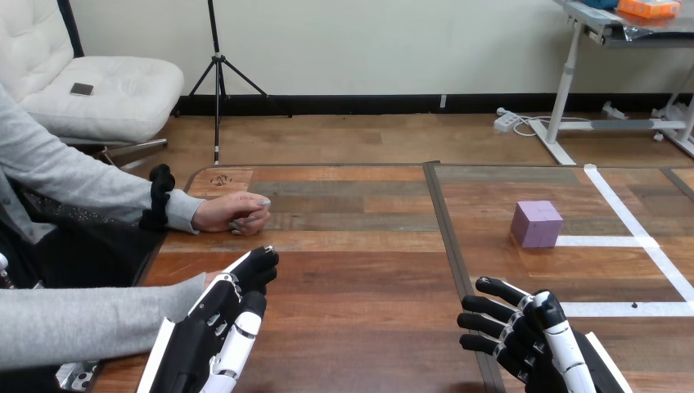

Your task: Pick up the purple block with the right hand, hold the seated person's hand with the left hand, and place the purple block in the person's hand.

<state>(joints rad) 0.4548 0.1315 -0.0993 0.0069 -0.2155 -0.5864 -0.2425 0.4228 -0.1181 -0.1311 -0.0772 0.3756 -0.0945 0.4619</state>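
Note:
The purple block [537,223] stands on the table's right half, beside a white tape line. My right hand [528,332] hovers near the front edge, well short of the block, open with its fingers spread toward the left and holding nothing. The person's hand at the view's left [235,213] rests loosely closed on the table at the far left. My left hand [223,321] is open at the front left, fingers pointing toward that hand and apart from it. It lies over the end of the person's nearer grey sleeve [90,321], whose hand is hidden.
White tape lines [630,221] mark out a box on the right half of the table. A dark seam [446,237] runs front to back down the table's middle. The table's left edge [176,213] passes under the person's far wrist.

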